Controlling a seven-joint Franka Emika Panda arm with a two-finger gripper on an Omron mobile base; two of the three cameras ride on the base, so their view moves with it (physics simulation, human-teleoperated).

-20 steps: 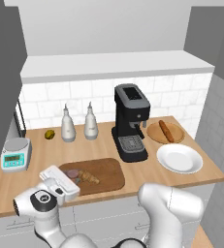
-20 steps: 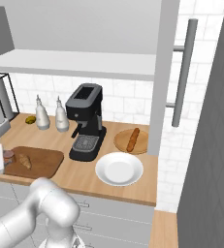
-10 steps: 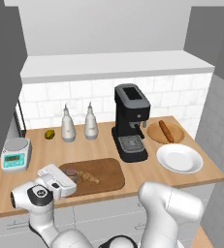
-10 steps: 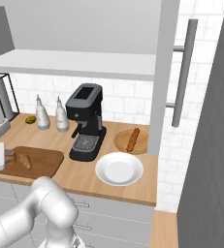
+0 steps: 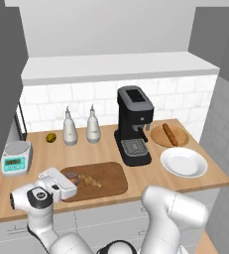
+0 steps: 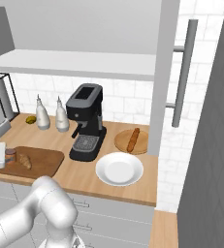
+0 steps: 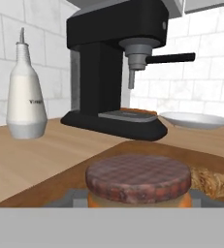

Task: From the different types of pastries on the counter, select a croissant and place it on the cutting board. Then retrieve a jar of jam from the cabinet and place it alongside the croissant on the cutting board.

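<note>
1. While the white arm bent low along the front edge of the surface (image 5: 195, 171), its hand lay level over the left end of the cutting board (image 5: 108, 176), reaching in from the left.
2. The pincer (image 5: 70, 180) was part-open, its jaws set on either side of the jar of jam (image 5: 72, 175); in the hand view the jar (image 7: 137, 181) sat right between the fingertips, its checked brown lid up and an orange band showing beneath it. The jaws looked closed against the jar's sides.
3. The jar stood upright on the left part of the board, or just above it; I could not tell whether its base touched the wood.
4. Just to the right of the jar lay the croissant (image 5: 89, 181), flat on the board and near the jar but not clearly touching it; in the right base view it (image 6: 24, 160) lay likewise beside the jar (image 6: 9, 155).
5. Left of the board, a small kitchen scale (image 5: 15, 157) sat near the wall end of the surface.
6. Behind the board stood two white bottles (image 5: 80, 127), with a small yellowish fruit (image 5: 50, 137) to their left.
7. Further right stood the black coffee machine (image 5: 133, 124).
8. Beyond it, the stick-shaped pastry (image 5: 169, 134) rested on the round wooden plate (image 5: 158, 136), and a white plate (image 5: 183, 162) lay in front of that.
</note>
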